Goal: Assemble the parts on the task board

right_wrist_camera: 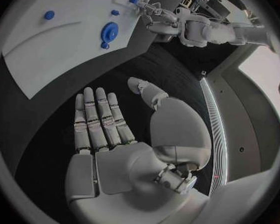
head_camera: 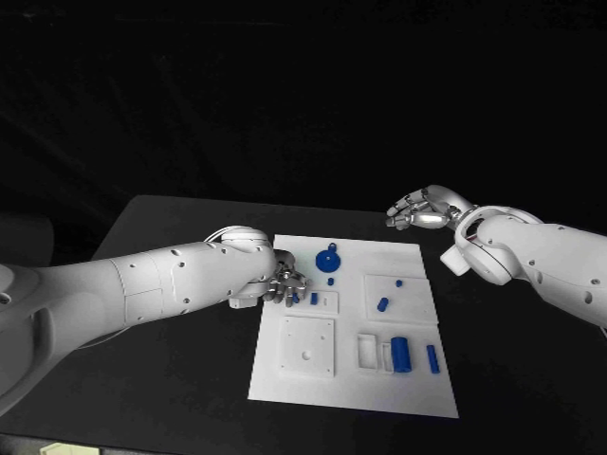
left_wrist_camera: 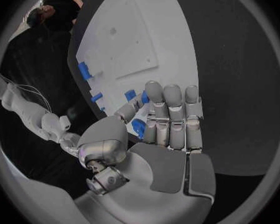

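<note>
The task board (head_camera: pixel 334 377) lies in the lower middle of the head view on the black surface (head_camera: pixel 167 227), and the assembly looks to be only partly done: several blue parts still lie loose on the plate. A round blue part (head_camera: pixel 327 259) sits near the board's upper edge, a small blue peg (head_camera: pixel 383 304) lies right of centre, and a blue cylinder (head_camera: pixel 401 354) rests low on the board beside its white holders; whether any of them is already seated cannot be told. The left robot hand (head_camera: pixel 285 287), at the board's left edge in the centre of the frame, has its fingers down at a small blue part (head_camera: pixel 313 298). The left wrist view adds what the head view hides: that blue piece (left_wrist_camera: pixel 139 127) sits pinched between thumb and the closed-up fingers, so the step in hand is probably lifting or placing this one. The right robot hand (head_camera: pixel 421 209) hovers off the board's upper right corner; its wrist view shows the hand (right_wrist_camera: pixel 115 134) with fingers stretched out side by side, thumb apart, holding nothing. That view also shows the round part (right_wrist_camera: pixel 109 33) from the far side.
</note>
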